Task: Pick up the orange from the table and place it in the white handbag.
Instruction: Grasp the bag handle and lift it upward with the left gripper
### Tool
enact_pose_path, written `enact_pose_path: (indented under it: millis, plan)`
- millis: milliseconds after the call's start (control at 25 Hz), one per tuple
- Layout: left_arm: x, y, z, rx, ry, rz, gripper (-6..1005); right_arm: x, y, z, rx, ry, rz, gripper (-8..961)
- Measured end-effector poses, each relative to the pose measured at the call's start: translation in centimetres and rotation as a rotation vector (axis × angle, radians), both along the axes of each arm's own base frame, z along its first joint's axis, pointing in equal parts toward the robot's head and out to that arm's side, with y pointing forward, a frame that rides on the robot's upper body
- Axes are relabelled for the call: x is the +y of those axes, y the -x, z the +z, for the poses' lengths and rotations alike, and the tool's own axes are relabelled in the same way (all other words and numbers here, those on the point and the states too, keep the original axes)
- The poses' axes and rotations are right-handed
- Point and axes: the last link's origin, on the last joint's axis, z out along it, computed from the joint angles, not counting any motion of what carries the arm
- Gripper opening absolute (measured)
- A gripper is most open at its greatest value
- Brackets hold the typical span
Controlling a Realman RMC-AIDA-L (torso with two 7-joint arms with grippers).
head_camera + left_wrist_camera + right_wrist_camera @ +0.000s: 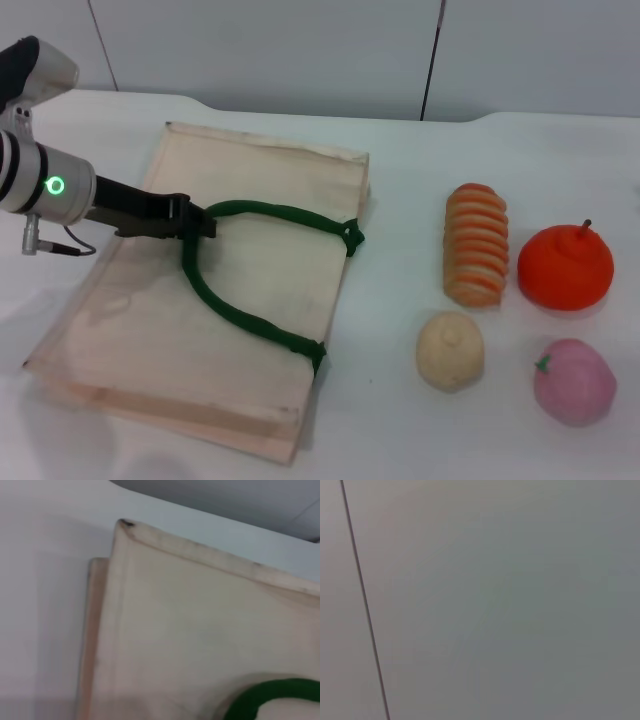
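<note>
A: Left arm, what's visible?
B: Left arm (35,180): silver-white cylindrical wrist segment with dark bands at its left end, and a round glowing green ring light (56,186) on its side.
A: Above it?
B: Rounded white housing (40,68) with a black cap.
A: Cables?
B: Thin dark cable (75,245) looping under the wrist, from a small silver plug.
A: Gripper?
B: Left gripper (200,225): black, narrow and tapering, blocky dark fingers at the tip.
A: Right arm?
B: Not visible.

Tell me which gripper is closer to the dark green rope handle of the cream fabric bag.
Left. The left gripper is at the dark green rope handle, over the cream fabric bag. The right gripper appears in no view.
</note>
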Motion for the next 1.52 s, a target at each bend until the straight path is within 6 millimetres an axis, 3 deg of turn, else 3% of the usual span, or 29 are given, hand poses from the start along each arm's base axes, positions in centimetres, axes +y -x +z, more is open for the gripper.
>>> enact_pose_path:
  millis: [400, 840, 1520]
  plan:
    - [0.0, 0.0, -0.2, 0.011, 0.013, 0.002, 292, 0.0, 0.0, -0.1, 0.002, 0.000, 0.001, 774]
    - [0.0, -0.1, -0.4, 0.021, 0.024, -0.006, 124, 0.0, 0.0, -0.1, 0.002, 0.000, 0.000, 775]
    - [0.6, -1.8, 0.2, -0.082, -0.012, -0.088, 122, -0.3, -0.3, -0.1, 0.002, 0.000, -0.007, 775]
